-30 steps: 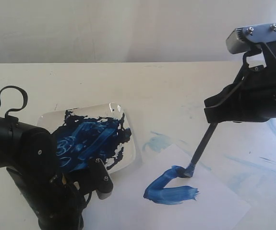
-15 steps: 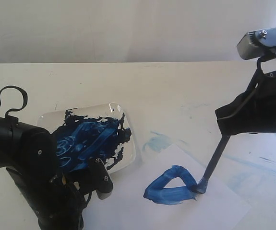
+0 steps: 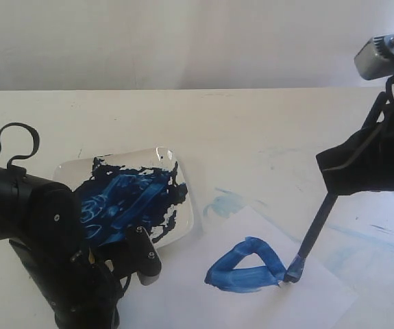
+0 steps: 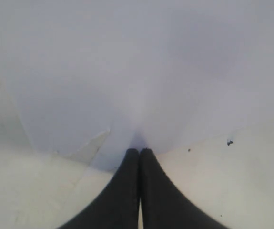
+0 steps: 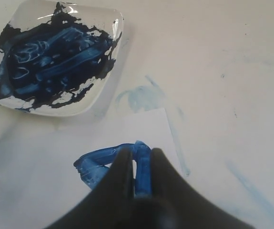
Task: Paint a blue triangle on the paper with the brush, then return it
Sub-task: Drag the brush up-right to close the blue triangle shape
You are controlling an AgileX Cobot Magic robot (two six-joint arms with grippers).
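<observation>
The blue triangle (image 3: 246, 267) is a thick closed outline on the paper (image 3: 313, 298). In the exterior view the brush (image 3: 313, 233) slants down from my right gripper (image 3: 331, 190), which is shut on its black handle. Its blue tip touches the paper at the triangle's lower right corner. The right wrist view shows the triangle (image 5: 96, 162) past the right gripper (image 5: 139, 155); the brush itself is hidden there. My left gripper (image 3: 144, 262) is shut and sits low at the paper's left edge. Its tips (image 4: 139, 151) meet at the border of the paper (image 4: 127, 71).
A square white dish (image 3: 185, 205) smeared with dark blue paint lies left of the paper, and its rim (image 5: 112, 71) also shows in the right wrist view. Pale blue smears (image 3: 224, 203) mark the tabletop above and right of the paper. The left arm fills the lower left.
The right arm moved right and the brush tip ran from the triangle's upper corner down its right side to the lower right corner, closing the outline. The left arm stayed still.
</observation>
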